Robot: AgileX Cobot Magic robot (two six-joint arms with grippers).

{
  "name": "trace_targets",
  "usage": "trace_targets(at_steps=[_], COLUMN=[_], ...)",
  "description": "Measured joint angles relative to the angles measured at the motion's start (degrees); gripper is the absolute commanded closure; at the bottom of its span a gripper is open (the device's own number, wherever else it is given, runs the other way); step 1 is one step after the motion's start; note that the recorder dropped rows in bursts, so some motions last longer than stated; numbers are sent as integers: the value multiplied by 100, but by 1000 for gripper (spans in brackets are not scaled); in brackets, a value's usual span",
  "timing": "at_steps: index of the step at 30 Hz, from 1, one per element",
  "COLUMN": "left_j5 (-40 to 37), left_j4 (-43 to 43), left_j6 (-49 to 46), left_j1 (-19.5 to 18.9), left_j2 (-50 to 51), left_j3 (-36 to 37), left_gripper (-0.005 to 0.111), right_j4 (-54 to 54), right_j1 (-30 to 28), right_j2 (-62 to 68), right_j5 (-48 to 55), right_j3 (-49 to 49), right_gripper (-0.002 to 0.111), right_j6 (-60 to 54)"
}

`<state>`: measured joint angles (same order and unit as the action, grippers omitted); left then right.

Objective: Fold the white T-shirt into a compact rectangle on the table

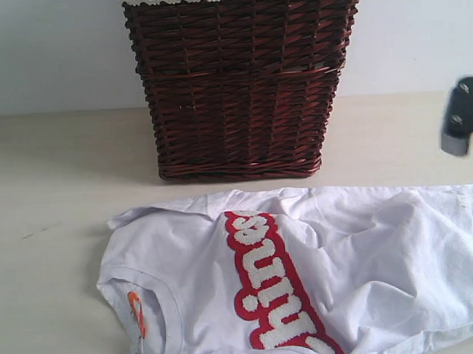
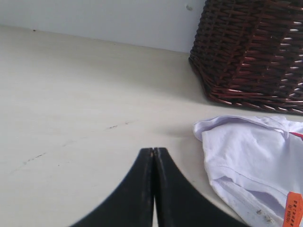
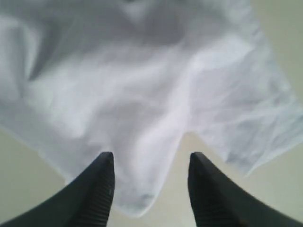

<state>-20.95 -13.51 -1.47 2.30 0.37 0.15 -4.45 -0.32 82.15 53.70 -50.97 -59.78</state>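
White T-shirt [image 1: 363, 250] lying rumpled on table [image 1: 50, 191] before wicker basket [image 1: 241, 84]. Left gripper [image 2: 154, 150] closed, empty, beside the shirt. Right gripper [image 3: 151, 160] parted, hovering over the shirt.

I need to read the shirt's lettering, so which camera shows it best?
The exterior view: most of the red-outlined lettering lies plainly across the white T-shirt. The left wrist view catches only a red sliver at its frame edge; the right wrist view shows bare white cloth.

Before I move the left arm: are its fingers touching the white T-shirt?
Apart. The left wrist view shows the shut fingers over the table, with bare surface between them and the white T-shirt.
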Motion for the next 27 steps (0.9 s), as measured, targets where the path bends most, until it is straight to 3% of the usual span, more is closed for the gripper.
trace_targets(at_steps=[6, 15, 18, 24, 27], left_j5=[0, 0, 0, 0, 0], left_j4=[0, 0, 0, 0, 0], left_j6=[0, 0, 0, 0, 0], left_j1=[0, 0, 0, 0, 0], left_j2=[0, 0, 0, 0, 0], left_j3=[0, 0, 0, 0, 0], left_gripper=[107, 107, 107, 107, 107], right_j4=[8, -708, -505, -443, -470], right_j1=[-850, -950, -950, -970, -1407], right_j2=[-638, -1186, -1277, -1773, -1687], right_j5=[-723, -1277, -2143, -2805, -3146], right_j3=[1576, 2868, 2932, 3068, 3106], right_gripper=[60, 60, 60, 60, 60], right_j6=[-890, -1513, -880, -301, 172])
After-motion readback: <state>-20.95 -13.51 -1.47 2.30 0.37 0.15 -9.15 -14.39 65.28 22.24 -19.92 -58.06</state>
